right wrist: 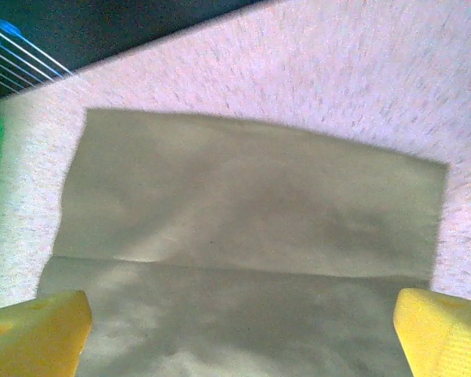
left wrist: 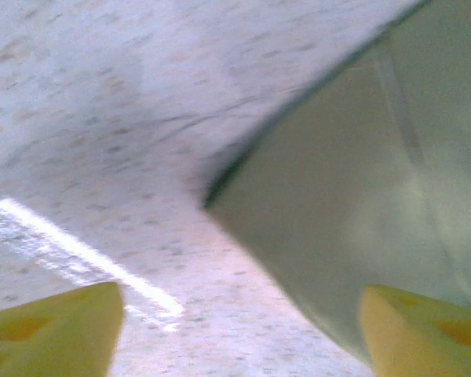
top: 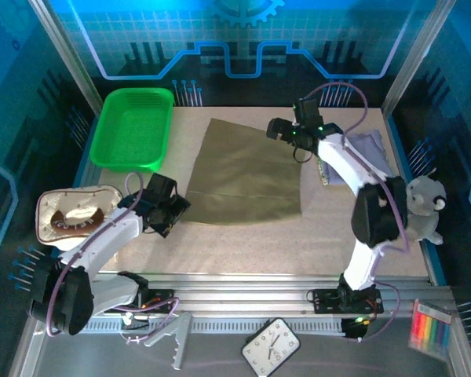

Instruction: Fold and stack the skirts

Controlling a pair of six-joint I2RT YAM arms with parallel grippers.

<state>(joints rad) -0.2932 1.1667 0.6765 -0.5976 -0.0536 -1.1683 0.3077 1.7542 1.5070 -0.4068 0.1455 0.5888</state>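
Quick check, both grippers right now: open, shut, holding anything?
Left gripper: open, fingers either side of the olive skirt corner, nothing gripped.
Right gripper: open above the same skirt, holding nothing.

The overhead view is evenly bright and fairly sharp, tinged cyan by the glowing back wall [top: 235, 47]. The left wrist view is smeared — a white streak of glare [left wrist: 78, 251] crosses the desk [left wrist: 102, 102], and the olive-tan skirt [left wrist: 345, 236] throws a dark shadow at its edge. The right claw [right wrist: 239, 338] has its yellow fingers [right wrist: 39, 334] out of focus.
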